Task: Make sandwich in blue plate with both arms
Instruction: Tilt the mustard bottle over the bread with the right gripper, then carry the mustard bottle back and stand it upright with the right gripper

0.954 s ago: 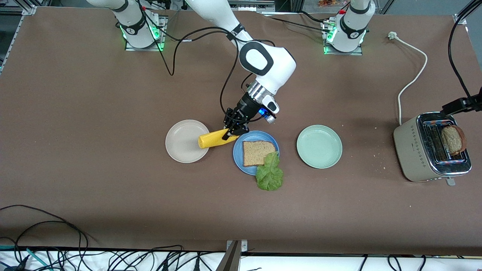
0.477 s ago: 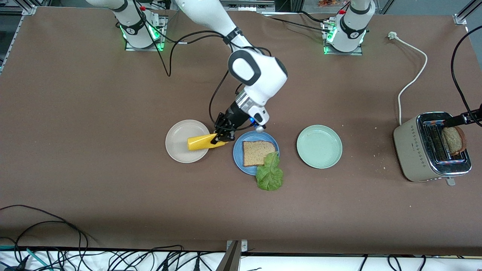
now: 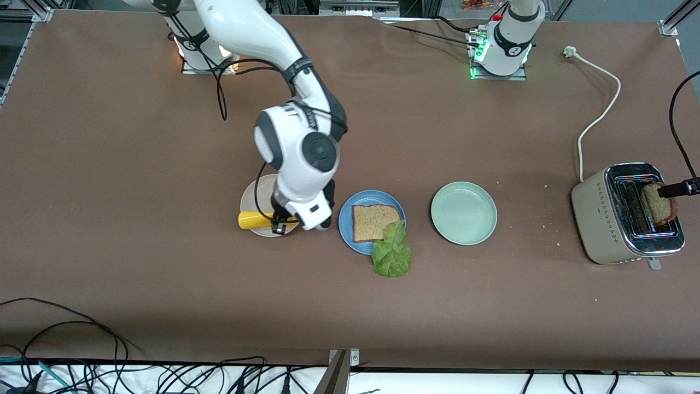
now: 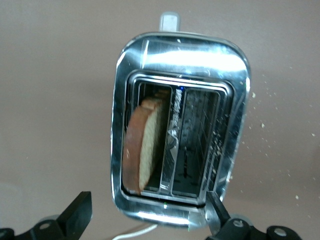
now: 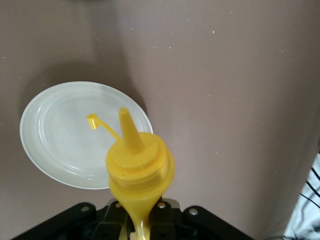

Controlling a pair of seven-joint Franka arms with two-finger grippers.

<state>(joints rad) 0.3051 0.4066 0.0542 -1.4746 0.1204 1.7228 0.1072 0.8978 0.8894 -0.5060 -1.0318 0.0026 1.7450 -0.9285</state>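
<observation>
Sandwich risk: right hand, clamped on the yellow bottle over the beige plate, could drip; left hand, spread wide above the toaster, might fumble that slice.

beige plate half hidden by right arm

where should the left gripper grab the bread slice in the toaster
Grip the top of the bread slice that sticks up out of the toaster slot, coming straight down from above. It stands on edge, leaning, so its two flat faces are where the fingers should press, probably one on each. The left gripper is open over the toaster, its fingers apart.
</observation>
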